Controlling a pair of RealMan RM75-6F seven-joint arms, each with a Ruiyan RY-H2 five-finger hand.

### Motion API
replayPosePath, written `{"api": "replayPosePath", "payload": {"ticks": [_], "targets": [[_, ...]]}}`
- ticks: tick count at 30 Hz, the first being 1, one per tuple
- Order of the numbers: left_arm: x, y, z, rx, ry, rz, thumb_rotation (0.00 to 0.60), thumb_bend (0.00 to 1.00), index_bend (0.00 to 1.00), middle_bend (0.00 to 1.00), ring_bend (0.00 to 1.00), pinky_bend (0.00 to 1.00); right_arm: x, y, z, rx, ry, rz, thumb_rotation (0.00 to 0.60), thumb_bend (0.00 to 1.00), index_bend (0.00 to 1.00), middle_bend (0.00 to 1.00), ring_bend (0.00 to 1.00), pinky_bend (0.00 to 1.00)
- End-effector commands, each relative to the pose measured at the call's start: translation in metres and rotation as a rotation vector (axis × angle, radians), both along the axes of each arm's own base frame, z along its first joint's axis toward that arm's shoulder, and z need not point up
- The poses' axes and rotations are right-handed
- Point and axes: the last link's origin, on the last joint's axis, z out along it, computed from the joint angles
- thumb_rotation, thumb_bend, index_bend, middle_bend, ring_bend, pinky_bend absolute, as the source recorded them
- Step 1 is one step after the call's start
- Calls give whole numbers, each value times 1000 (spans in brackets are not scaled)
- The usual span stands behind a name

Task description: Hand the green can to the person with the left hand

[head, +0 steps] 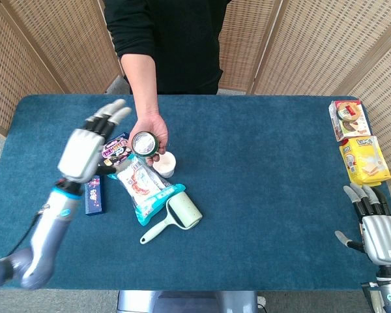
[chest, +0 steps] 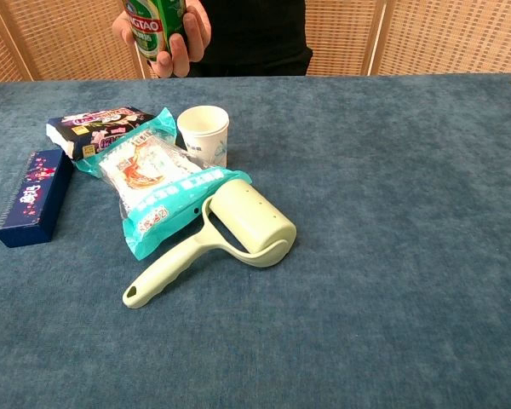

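The green can [head: 143,143] stands upright in the person's hand [head: 154,130], above the table's left part. In the chest view the green can [chest: 156,24] shows at the top edge, with the person's fingers wrapped round it. My left hand [head: 88,147] hangs to the left of the can, apart from it, fingers spread and empty. It does not show in the chest view. My right hand [head: 376,225] rests at the table's near right corner, fingers extended, holding nothing.
Below the can lie a white paper cup [head: 164,163], a snack bag [head: 143,186], a pale green lint roller [head: 176,216], a dark blue box [head: 94,197] and a purple packet [head: 115,147]. Snack packs [head: 358,140] sit at the far right edge.
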Motion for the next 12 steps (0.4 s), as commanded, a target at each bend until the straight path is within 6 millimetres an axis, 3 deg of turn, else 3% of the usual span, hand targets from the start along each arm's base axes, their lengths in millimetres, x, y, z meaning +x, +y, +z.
{"api": "replayPosePath", "payload": {"ticks": [1, 4, 9, 12], "targets": [[-20, -22, 26, 64, 66, 35, 596, 102, 0, 0, 0, 196, 0, 0, 0, -1, 0, 2, 600, 0, 10, 0, 24, 22], [-47, -39, 41, 76, 138, 115, 595, 102, 0, 0, 0, 165, 1, 1, 0, -2, -2, 3, 600, 0, 10, 0, 23, 21], [-129, -78, 56, 102, 213, 338, 598, 102, 0, 0, 0, 129, 3, 2, 1, -5, -7, 8, 600, 0, 10, 0, 24, 22], [-161, -98, 55, 91, 221, 433, 595, 102, 0, 0, 0, 89, 3, 3, 1, -5, -4, 9, 600, 0, 11, 0, 24, 16]]}}
